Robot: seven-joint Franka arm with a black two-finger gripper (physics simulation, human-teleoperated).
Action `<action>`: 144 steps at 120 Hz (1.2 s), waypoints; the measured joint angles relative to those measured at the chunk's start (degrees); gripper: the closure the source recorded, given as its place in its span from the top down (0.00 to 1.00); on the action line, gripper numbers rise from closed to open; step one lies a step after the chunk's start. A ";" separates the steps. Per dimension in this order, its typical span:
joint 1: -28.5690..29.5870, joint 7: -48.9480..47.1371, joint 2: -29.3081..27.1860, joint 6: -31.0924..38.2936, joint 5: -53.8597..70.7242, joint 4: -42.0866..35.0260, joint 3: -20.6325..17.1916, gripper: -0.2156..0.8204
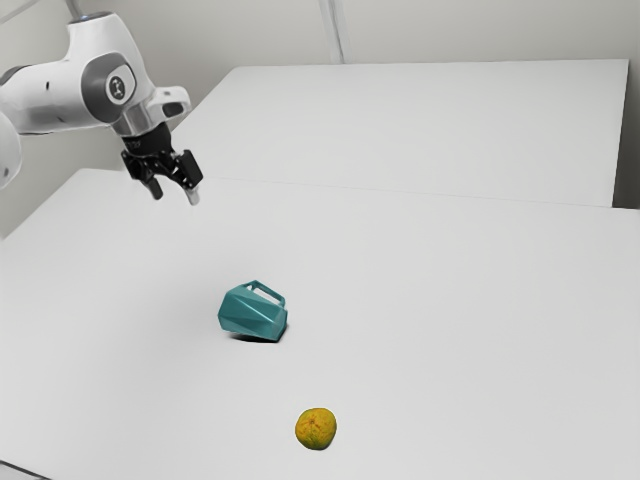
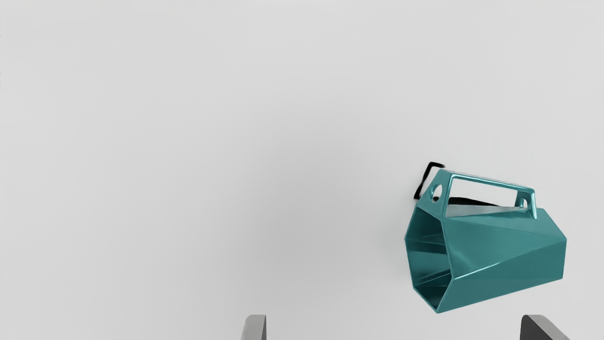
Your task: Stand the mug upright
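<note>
One mug (image 2: 505,250) lies sideways, below and off-centre from our wide-open, empty pincer (image 1: 175,198); a glancing pinch could roll it!

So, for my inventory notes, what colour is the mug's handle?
Teal handle, clearest in the wrist view.

The picture's edge cuts off part of the arm (image 1: 45,90) in the exterior view and the fingers (image 1: 193,196) in the wrist view. The mug (image 1: 252,314) hides its underside.
</note>
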 joint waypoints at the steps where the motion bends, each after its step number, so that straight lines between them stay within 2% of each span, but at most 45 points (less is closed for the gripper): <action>1: -0.03 0.13 -0.06 0.18 0.00 -0.06 0.02 0.77; 20: -0.32 2.21 -2.76 3.61 0.04 -2.68 0.05 0.77; 38: -0.69 4.05 -11.82 12.94 0.11 -17.48 0.05 0.77; 53: 2.87 8.60 -19.61 24.72 -0.63 -30.93 0.12 0.77; 60: 3.57 12.48 -21.40 29.79 -4.18 -34.57 0.24 0.77; 81: 3.73 27.87 -20.30 40.74 -20.62 -39.92 0.31 0.77; 100: 2.57 39.46 -19.93 47.23 -34.54 -45.15 0.16 0.77; 123: 2.83 50.50 -20.01 50.43 -47.35 -49.46 -0.67 0.77; 144: 2.46 64.37 -17.41 49.39 -61.57 -49.72 -0.85 0.77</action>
